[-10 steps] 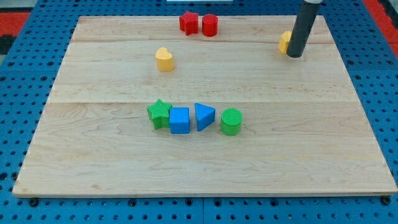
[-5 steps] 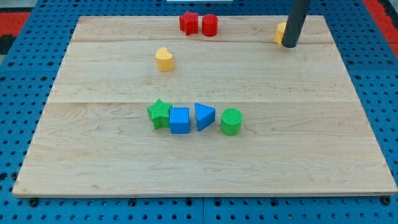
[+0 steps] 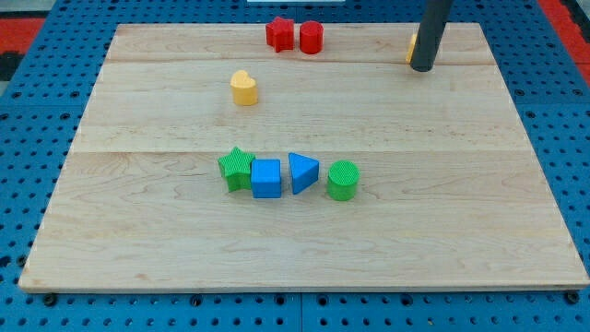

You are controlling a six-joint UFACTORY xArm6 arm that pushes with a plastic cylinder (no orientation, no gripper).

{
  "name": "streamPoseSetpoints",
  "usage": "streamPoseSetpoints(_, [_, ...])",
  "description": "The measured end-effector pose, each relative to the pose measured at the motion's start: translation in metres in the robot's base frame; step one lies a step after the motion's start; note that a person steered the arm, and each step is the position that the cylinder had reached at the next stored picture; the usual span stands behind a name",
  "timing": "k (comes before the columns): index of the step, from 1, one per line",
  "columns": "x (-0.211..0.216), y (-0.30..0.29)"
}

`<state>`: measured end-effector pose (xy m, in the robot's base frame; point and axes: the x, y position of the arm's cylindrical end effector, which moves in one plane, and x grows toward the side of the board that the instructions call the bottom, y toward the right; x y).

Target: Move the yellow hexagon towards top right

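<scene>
You see a pale wooden board (image 3: pixel 442 184) carrying two red blocks (image 3: pixel 295 35), a yellow heart (image 3: pixel 243 88), a mostly hidden yellow hexagon (image 3: pixel 411 48), and a row: green star (image 3: pixel 236 168), blue cube (image 3: pixel 266 178), blue triangle (image 3: pixel 302 171), green cylinder (image 3: pixel 343 180).

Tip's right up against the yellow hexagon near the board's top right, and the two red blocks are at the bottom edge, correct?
Not quite: the camera view shows the two red blocks at the top edge. My tip is indeed against the yellow hexagon, mostly hidden behind the rod, near the top right.

Two red blocks (image 3: pixel 295 35), two yellow (image 3: pixel 243 88), two green (image 3: pixel 342 180), two blue (image 3: pixel 266 178).
</scene>
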<state>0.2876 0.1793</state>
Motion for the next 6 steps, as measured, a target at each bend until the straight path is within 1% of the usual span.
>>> streamPoseSetpoints(4, [-0.036, 0.000])
streamPoseSetpoints(6, [-0.040, 0.000])
